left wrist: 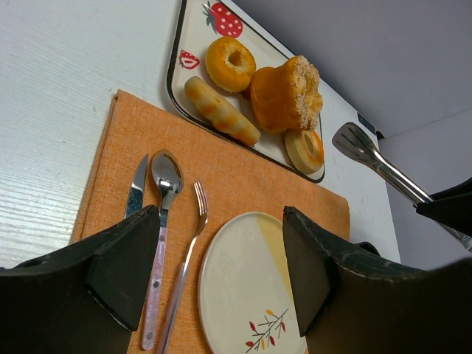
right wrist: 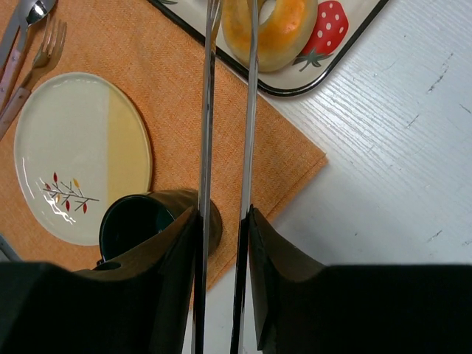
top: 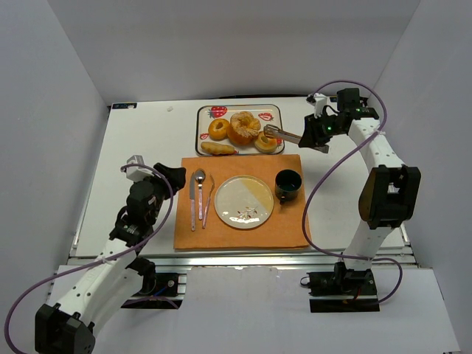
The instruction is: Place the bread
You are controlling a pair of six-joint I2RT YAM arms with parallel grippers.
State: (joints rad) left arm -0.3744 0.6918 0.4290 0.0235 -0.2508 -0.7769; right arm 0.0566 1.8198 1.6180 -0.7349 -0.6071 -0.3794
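Several breads lie on the strawberry tray (top: 203, 118): a doughnut (top: 218, 129), a large muffin (top: 244, 127), a long roll (top: 216, 148) and a small ring bread (top: 265, 143). My right gripper (top: 322, 131) is shut on metal tongs (top: 284, 134). The tong tips hover just above the ring bread and hold nothing. In the right wrist view the tong arms (right wrist: 209, 110) run from my gripper (right wrist: 223, 221) over the ring bread (right wrist: 284, 26). My left gripper (top: 171, 175) is open and empty at the placemat's left edge. The left wrist view shows the plate (left wrist: 247, 287) ahead of it.
An orange placemat (top: 287, 232) holds a round plate (top: 244, 201), a dark cup (top: 288, 185), and a knife, spoon and fork (top: 199, 195) on the left. The tray stands just behind the mat. White walls enclose the table.
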